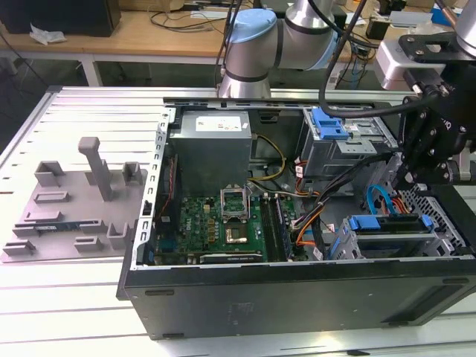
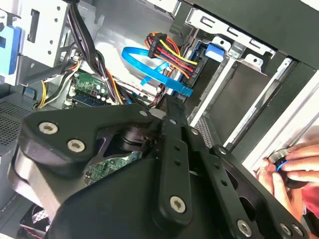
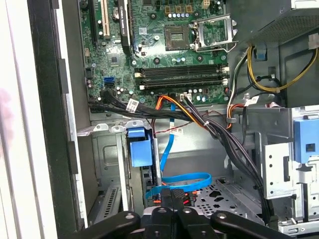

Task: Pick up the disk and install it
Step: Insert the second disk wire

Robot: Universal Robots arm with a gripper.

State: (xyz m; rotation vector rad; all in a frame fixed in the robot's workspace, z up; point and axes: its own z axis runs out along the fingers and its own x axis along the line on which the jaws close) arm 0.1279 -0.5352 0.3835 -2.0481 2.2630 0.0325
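While closed and empty, pincer hangs above blue cable.

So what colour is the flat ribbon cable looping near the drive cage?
Blue. The cable shows best in the first wrist view, curling just beyond the end effector.

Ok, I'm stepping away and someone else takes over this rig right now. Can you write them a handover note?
Hand: shut, holding nothing, poised inside the open case above the drive bay.
Disk: lies in the bay at the exterior view's right, its blue bracket on top, apart from the hand.
Done: the disk appears to be placed in its bay.
Left: the pictures do not show whether it is fully seated, so check that.
Note: a person's fingers are at the case's outer edge.
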